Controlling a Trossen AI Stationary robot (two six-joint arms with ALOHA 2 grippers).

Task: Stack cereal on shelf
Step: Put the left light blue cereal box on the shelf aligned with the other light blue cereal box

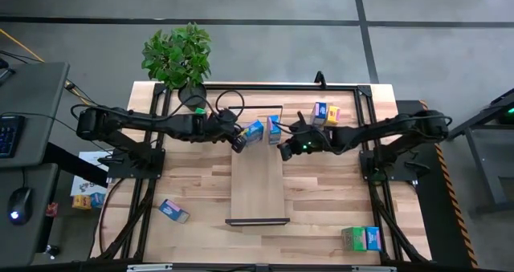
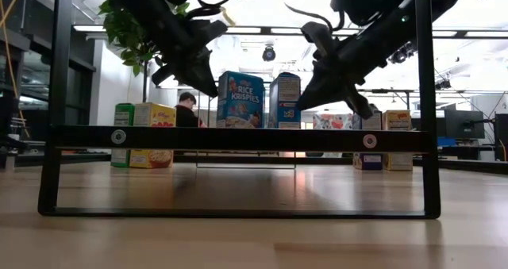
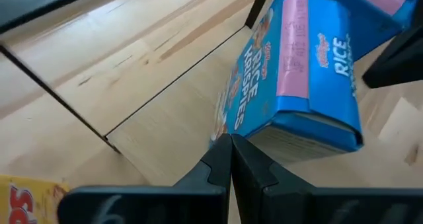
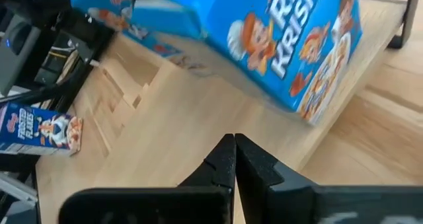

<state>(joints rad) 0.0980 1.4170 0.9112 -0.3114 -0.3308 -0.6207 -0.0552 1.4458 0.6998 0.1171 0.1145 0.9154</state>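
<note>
The shelf (image 1: 257, 184) is a long light-wood board with black end brackets, lying along the table's middle. Two blue cereal boxes (image 1: 254, 131) (image 1: 275, 127) stand on their bases at its far end, side by side in the low view (image 2: 240, 100) (image 2: 287, 100). My left gripper (image 1: 238, 143) is shut, its tips right at the left box's lower corner (image 3: 232, 126). My right gripper (image 1: 283, 152) is shut, just short of the right box (image 4: 284, 45) on its near right side. My left gripper comes slanting down from the table's left, and its shut fingertips (image 3: 228, 145) stand at the lower corner of the left blue box. I cannot tell whether they touch it. The box stands on the shelf, turned askew.
A potted plant (image 1: 178, 57) and a green and yellow box (image 1: 197, 109) stand at the far left. Two boxes (image 1: 325, 113) stand at the far right and two (image 1: 361, 237) at the near right. A blue box (image 1: 173, 211) lies at the near left.
</note>
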